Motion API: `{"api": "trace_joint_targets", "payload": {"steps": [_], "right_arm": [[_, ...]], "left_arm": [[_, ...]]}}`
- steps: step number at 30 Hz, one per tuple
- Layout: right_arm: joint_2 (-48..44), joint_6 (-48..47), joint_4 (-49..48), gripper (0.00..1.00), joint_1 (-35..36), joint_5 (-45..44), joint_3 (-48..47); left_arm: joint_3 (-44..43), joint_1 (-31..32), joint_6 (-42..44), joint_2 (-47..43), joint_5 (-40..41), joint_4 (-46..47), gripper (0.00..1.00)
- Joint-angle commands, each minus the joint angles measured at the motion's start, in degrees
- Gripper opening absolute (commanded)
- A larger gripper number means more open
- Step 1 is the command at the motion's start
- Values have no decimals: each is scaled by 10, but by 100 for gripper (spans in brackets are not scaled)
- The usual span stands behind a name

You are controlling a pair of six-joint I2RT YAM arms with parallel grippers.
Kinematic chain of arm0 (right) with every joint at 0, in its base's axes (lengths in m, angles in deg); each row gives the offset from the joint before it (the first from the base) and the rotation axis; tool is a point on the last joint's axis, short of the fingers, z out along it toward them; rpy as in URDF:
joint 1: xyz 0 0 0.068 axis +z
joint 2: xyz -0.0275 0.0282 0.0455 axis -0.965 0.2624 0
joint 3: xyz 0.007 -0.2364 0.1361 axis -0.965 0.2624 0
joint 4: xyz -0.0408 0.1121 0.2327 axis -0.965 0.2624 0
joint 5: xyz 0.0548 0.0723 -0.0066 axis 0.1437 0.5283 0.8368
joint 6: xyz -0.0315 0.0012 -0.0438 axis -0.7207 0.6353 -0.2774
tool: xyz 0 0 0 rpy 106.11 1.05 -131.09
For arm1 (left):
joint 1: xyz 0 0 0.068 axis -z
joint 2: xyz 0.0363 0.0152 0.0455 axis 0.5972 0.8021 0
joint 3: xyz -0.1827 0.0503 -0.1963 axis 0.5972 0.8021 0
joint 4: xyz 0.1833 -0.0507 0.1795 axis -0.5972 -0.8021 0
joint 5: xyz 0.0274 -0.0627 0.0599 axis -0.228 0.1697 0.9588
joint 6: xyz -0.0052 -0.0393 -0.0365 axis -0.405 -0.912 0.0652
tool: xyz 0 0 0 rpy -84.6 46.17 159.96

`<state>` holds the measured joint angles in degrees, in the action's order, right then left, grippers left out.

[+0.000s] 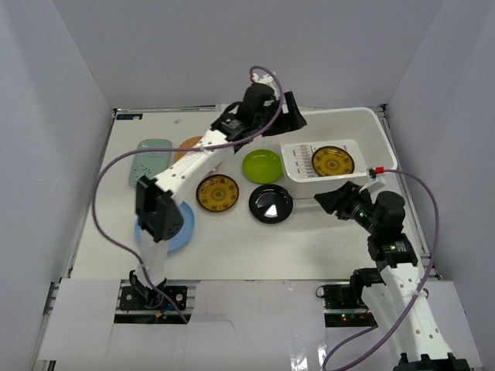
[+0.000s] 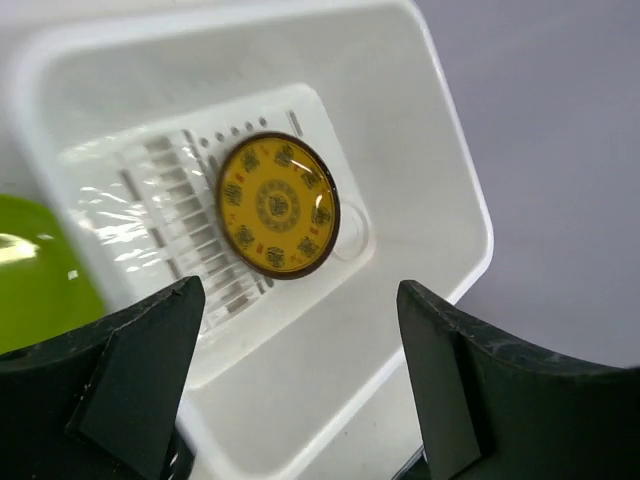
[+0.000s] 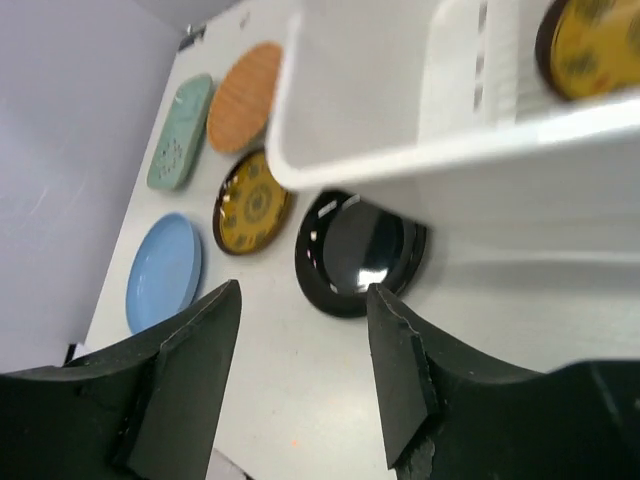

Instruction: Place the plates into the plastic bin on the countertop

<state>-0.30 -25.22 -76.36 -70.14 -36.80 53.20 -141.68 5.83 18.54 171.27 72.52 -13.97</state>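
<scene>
The white plastic bin (image 1: 344,124) stands at the back right of the countertop (image 1: 232,247), with one amber plate (image 1: 333,161) on its slotted bottom. My left gripper (image 1: 290,116) hangs open and empty over the bin's left end. Its wrist view shows that amber plate (image 2: 278,205) and the bin's rim (image 2: 478,215). My right gripper (image 1: 340,202) is open and empty just in front of the bin. On the countertop lie a lime green plate (image 1: 262,165), a glossy black plate (image 1: 271,203), a second amber plate (image 1: 217,193), a light blue plate (image 1: 179,232), a teal dish (image 1: 152,158) and a tan plate (image 1: 189,144), the last partly hidden by the left arm.
The right wrist view shows the bin's side wall (image 3: 400,90) close above the black plate (image 3: 355,255), which looks like two stacked. Grey enclosure walls stand close on the left, back and right. The left arm stretches diagonally over the left plates.
</scene>
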Motion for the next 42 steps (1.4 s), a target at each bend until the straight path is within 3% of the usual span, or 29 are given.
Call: {"api": "trace_joint_targets", "payload": {"steps": [1, 5, 6, 9, 10, 13, 16, 20, 25, 29, 31, 33, 35, 38, 39, 42], "right_arm": [[-16, 66, -58, 60, 42, -1, 84], [-9, 114, -130, 62, 127, -124, 160], [-3, 127, -147, 62, 165, -144, 174], [33, 171, -220, 63, 208, -205, 224], [43, 180, -240, 63, 232, -222, 237], [90, 217, -311, 64, 248, -276, 276], [151, 251, -380, 63, 260, -298, 295], [273, 278, -458, 61, 280, -336, 283], [405, 316, -518, 54, 297, -356, 236], [499, 351, -590, 35, 297, -348, 229], [510, 362, -629, 18, 297, -344, 239], [499, 362, -637, 10, 298, -345, 255], [452, 351, -627, 8, 302, -337, 269], [337, 318, -556, 8, 322, -323, 285], [301, 308, -490, 8, 337, -321, 283], [148, 265, -403, 8, 363, -309, 258]], "left_arm": [[101, -14, 49, -208, 91, 31, 88], [349, -18, 38, -389, 174, 92, 82], [453, -21, 15, -423, 199, 97, 80], [601, -30, -45, -543, 226, 106, 74], [689, -32, -91, -568, 236, 105, 73], [836, -41, -195, -646, 249, 105, 72], [924, -47, -268, -688, 254, 116, 75], [963, -52, -298, -681, 274, 143, 78], [961, -77, -313, -597, 266, 159, 80], [968, -98, -316, -547, 250, 193, 80], [964, -105, -313, -520, 246, 208, 79], [962, -108, -309, -506, 241, 225, 78], [960, -109, -309, -486, 239, 238, 75], [955, -110, -306, -457, 238, 264, 71], [953, -110, -306, -449, 238, 273, 69], [936, -111, -296, -415, 234, 280, 51]]}}
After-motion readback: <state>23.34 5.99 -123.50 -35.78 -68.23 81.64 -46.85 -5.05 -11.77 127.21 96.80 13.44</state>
